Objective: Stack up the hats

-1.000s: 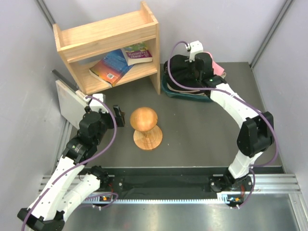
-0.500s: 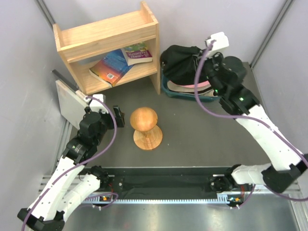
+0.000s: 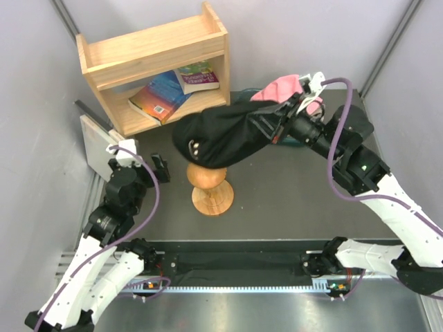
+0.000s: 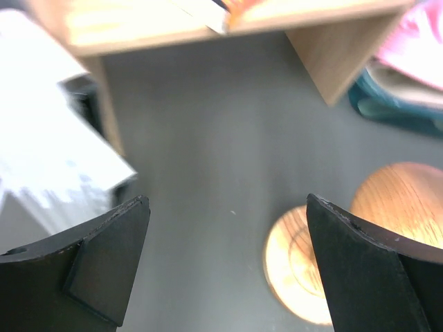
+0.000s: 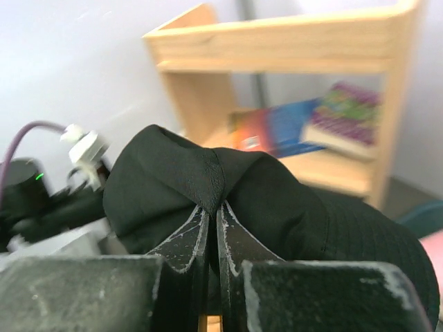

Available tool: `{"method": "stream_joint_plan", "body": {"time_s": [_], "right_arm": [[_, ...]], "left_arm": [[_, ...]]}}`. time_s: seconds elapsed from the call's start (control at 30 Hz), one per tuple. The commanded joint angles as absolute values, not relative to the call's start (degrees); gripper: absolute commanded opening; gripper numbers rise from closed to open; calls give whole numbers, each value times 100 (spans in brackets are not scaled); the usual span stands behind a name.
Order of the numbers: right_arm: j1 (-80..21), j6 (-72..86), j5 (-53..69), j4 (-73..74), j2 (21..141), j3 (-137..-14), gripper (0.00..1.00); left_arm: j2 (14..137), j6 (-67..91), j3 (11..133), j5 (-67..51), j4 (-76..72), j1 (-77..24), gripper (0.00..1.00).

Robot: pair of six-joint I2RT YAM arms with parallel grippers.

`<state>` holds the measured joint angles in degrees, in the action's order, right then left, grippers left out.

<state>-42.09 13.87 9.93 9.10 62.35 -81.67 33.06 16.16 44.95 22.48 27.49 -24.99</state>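
Note:
My right gripper (image 3: pixel 277 126) is shut on a pinch of the black hat (image 3: pixel 221 138) and holds it in the air. The hat hangs stretched out to the left, over the top of the wooden stand (image 3: pixel 211 188). In the right wrist view the closed fingertips (image 5: pixel 214 207) pinch a fold of the black hat (image 5: pixel 297 207). A pink hat (image 3: pixel 280 88) shows just behind the right gripper. In the left wrist view, pink (image 4: pixel 415 41) and tan fabric lie in the teal tub (image 4: pixel 394 116). My left gripper (image 3: pixel 149 171) is open and empty, left of the stand (image 4: pixel 401 200).
A wooden shelf (image 3: pixel 159 66) with books (image 3: pixel 166 93) stands at the back left. A pale flat panel (image 3: pixel 97 142) leans by the left wall. The right arm and the black hat cover most of the teal tub at the back right.
My right gripper has lifted the black hat out of the tub and carried it left, over the wooden stand. The left arm has shifted slightly left.

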Motion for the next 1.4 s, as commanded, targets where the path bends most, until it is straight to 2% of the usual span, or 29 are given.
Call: {"method": "stream_joint_plan", "body": {"time_s": [0.0, 0.4, 0.97, 1.0, 1.03, 1.07, 1.1, 1.13, 1.2, 1.37], "right_arm": [[-4675, 2232, 1775, 396, 6039, -7788, 0], [-5010, 2382, 1249, 272, 6170, -6839, 0], [-4949, 2013, 309, 44, 7137, -6584, 1], [-4922, 2013, 255, 44, 7119, -6435, 6], [-4870, 2013, 246, 44, 7102, -6381, 17], [-4843, 2004, 281, 44, 7102, -6337, 53], [-4825, 1995, 290, 44, 7102, -6293, 71], [-4790, 1995, 281, 96, 7102, -6284, 83], [-4729, 2013, 229, 298, 7005, -6241, 99], [-4281, 2109, 219, 334, 6365, -5793, 100]], "left_arm": [[2892, 1679, 4649, 3014, 2575, -2417, 99], [2584, 1731, 4526, 3243, 2514, -2382, 99], [2794, 1722, 4473, 3418, 2715, -2373, 99], [2908, 1766, 4561, 3523, 2820, -2373, 99], [2961, 1775, 4579, 3551, 2873, -2373, 99], [3005, 1784, 4605, 3525, 2891, -2373, 99], [3128, 1802, 4623, 3368, 2883, -2364, 99], [3207, 1793, 4640, 3279, 2865, -2356, 99], [3452, 1767, 4702, 3095, 2804, -2355, 99], [3648, 1828, 4790, 2287, 2550, -2355, 99]]}}
